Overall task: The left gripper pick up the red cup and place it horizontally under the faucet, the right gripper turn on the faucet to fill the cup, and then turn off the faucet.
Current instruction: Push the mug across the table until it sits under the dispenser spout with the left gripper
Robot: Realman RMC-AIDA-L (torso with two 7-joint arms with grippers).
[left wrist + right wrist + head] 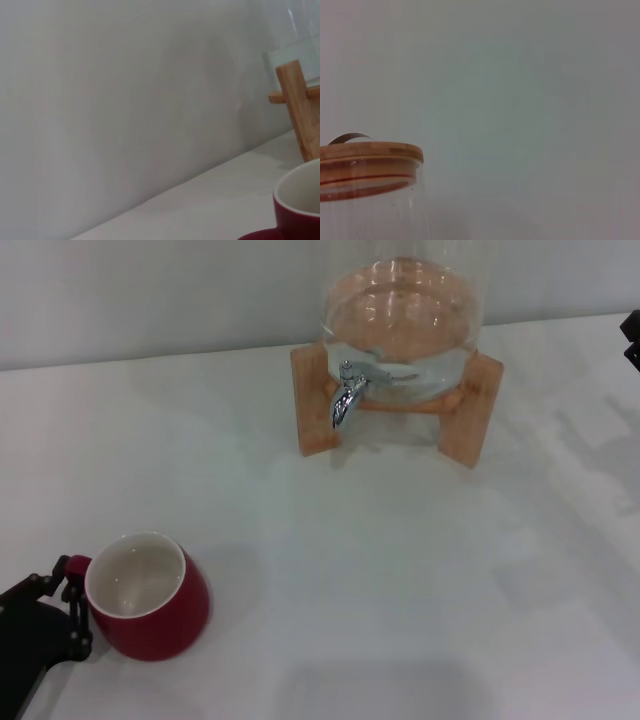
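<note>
Nearest us, at the near left of the table [420,580], the cup [150,597] stands upright, mouth up, its small handle turned left. Our left gripper [72,602] sits right at that handle, black finger links touching or almost touching it; we cannot tell whether they have closed on it. The faucet [349,390] is far off across the table, on the jar [400,315] in its wooden stand [316,400], spout pointing down. Only a dark edge of our right gripper [632,338] shows at the far right, fingers unseen. We judge the pickup is in hand: we should make sure the fingers are closed and lift straight up without tipping.
</note>
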